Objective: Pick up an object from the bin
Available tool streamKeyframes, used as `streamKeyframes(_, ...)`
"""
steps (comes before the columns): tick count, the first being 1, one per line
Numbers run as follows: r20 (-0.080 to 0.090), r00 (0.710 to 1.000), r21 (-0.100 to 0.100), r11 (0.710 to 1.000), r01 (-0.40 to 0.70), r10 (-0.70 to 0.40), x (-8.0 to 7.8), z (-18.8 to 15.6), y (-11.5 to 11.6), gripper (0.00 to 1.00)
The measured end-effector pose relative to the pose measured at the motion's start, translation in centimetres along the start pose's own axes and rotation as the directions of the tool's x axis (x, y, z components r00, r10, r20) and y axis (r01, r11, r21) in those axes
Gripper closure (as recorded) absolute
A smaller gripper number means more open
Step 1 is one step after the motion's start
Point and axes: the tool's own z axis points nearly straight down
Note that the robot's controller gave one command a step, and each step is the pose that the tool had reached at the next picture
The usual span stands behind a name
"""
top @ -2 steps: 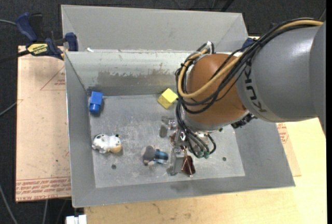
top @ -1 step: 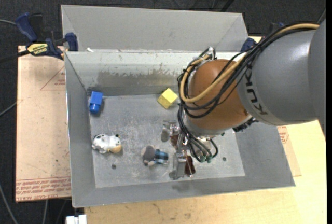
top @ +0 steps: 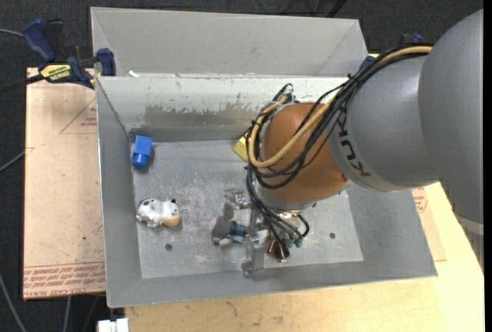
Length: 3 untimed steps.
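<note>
The thick grey arm (top: 415, 115), nearest the camera, reaches into the grey metal bin (top: 115, 169) from the right, with cables looped over its orange wrist cover (top: 296, 154). The gripper (top: 252, 246) sits low at the bin's front middle, against a small grey-and-blue clutter (top: 225, 230). I cannot tell whether it is open or closed. Nothing looks lifted, so the pick seems not yet done. Further left lie 1 blue block (top: 142, 151) and 1 white toy animal (top: 157, 213), and possibly 1 yellow thing (top: 242, 146) shows behind the cover.
</note>
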Motion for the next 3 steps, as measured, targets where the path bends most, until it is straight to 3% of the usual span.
streamKeyframes(1,0.006,0.996,-0.001,0.996,-0.092,0.092,0.2,3.5,0.1,0.0)
streamKeyframes(2,0.005,0.993,-0.001,0.993,-0.119,0.119,-1.5,3.4,-1.7,1.0)
streamKeyframes(3,0.005,0.993,-0.001,0.993,-0.119,0.119,-1.5,3.4,-1.7,1.0)
